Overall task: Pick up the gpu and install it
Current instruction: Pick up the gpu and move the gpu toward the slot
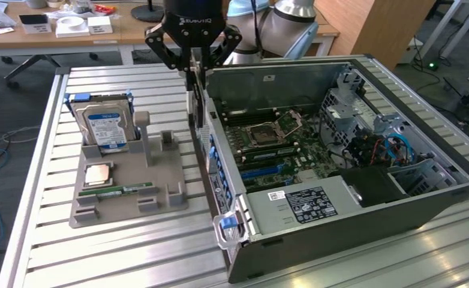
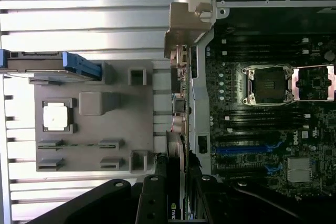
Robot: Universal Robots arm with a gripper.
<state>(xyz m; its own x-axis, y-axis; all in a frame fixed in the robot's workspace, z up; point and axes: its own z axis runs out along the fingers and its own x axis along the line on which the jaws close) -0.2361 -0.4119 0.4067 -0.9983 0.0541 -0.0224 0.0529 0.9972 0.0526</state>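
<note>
Gripper (image 1: 194,65) is closed narrowly on the gpu (image 1: 195,102). The card hangs upright, edge-on, just outside the open computer case (image 1: 354,219), between its wall and the grey parts holder (image 1: 122,207). It is thin and dark, with a silver bracket at its free end.
</note>
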